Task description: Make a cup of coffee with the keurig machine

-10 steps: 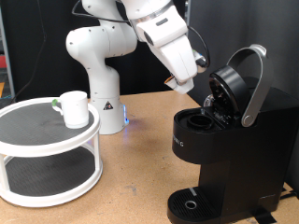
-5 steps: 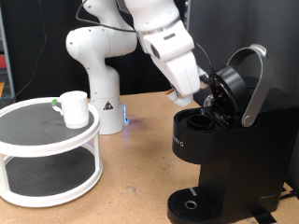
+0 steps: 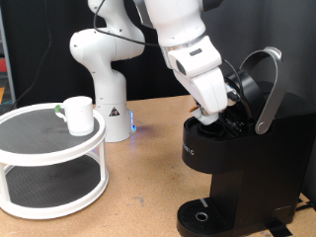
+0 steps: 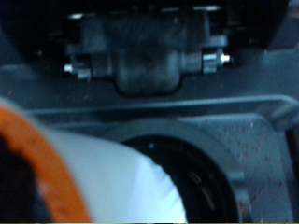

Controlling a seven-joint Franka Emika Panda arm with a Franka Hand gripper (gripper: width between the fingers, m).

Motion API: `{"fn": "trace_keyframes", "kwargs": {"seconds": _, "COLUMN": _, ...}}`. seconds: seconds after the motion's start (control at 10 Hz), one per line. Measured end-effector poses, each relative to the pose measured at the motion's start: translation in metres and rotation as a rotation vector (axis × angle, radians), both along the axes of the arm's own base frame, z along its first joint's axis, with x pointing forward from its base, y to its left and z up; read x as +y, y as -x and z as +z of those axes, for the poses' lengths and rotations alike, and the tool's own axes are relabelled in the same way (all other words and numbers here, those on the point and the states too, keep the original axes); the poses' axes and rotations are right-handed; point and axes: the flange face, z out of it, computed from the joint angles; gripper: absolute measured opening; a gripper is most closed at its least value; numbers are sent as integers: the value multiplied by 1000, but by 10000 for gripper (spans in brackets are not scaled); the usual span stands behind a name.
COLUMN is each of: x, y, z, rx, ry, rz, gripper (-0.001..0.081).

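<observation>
The black keurig machine (image 3: 237,173) stands at the exterior view's right with its silver-trimmed lid (image 3: 261,87) raised. My gripper (image 3: 210,115) reaches down into the open brew chamber, its fingertips at the chamber's mouth. Up close in the wrist view, a white pod (image 4: 103,182) with an orange edge hangs just over the round pod well (image 4: 201,182), held at my gripper. The cup (image 3: 77,114), a white mug, stands on the upper tier of a round white stand, far from the gripper at the exterior view's left.
The two-tier round white stand (image 3: 49,158) fills the exterior view's lower left. The arm's white base (image 3: 107,94) is behind it on the wooden table (image 3: 138,197). The machine's drip tray (image 3: 202,215) at the bottom holds nothing.
The arm has swung down and to the exterior view's right, carrying the gripper from above the machine's front into the open brew chamber. The cup and the lid have not moved.
</observation>
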Motion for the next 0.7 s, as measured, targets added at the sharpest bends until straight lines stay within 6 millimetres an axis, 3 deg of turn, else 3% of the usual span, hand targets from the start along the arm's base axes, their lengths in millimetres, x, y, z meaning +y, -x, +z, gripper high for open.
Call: {"fn": "trace_keyframes", "kwargs": {"seconds": 0.7, "x": 14, "y": -6, "z": -12, "rx": 1, "ry": 39, "rz": -27, "gripper": 133}}
